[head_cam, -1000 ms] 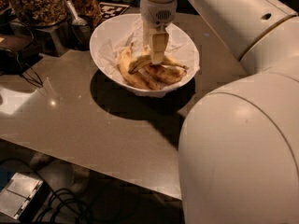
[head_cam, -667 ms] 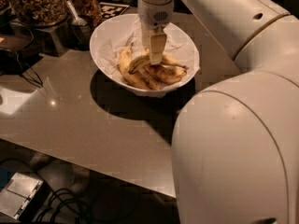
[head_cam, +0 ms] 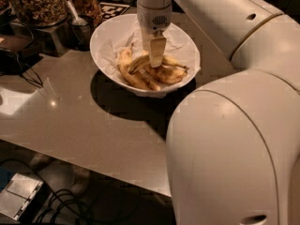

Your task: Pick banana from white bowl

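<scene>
**Gripper down among the bananas, partly open**

The gripper [head_cam: 157, 55] hangs tip-down inside the white bowl [head_cam: 99, 41], touching the heap of bananas; it is partly open. The banana [head_cam: 125, 70] curves just beside it, to the left in view, on the paper lining. Beyond the gripper, past the bowl's rim, lies a black-and-white patterned marker [head_cam: 115, 8]. Since a second ago the gripper has barely shifted, while the arm's elbow [head_cam: 225, 149] has swung further left in view.

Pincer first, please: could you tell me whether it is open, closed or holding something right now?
Pincer: down in the white bowl among the bananas; partly open; whether holding one cannot be told.
</scene>
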Available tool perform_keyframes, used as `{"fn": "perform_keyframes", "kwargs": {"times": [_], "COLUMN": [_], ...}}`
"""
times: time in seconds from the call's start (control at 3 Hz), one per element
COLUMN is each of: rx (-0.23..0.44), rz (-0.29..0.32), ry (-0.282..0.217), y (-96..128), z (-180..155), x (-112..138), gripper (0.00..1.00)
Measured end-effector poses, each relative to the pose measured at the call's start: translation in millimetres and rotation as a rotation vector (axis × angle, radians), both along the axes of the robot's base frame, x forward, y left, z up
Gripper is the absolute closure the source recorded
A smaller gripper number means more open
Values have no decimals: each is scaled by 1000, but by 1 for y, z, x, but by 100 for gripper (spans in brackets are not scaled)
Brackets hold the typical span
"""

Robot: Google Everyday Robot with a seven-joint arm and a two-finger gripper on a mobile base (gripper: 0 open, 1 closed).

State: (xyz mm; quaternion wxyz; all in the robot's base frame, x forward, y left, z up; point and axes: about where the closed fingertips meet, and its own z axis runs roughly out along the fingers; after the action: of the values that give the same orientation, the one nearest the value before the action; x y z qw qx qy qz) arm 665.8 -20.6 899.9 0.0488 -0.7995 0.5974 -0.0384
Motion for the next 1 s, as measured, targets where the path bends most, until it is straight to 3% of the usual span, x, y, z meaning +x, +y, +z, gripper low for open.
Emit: {"fn": "perform_keyframes", "kwargs": {"times": [0.67,1.0], "rx": [-7,29], "rz": [2,-2], "ry": [28,36], "y": [-1,0], "z": [-14,-18], "x": [-2,-8], "gripper": [44,62]}}
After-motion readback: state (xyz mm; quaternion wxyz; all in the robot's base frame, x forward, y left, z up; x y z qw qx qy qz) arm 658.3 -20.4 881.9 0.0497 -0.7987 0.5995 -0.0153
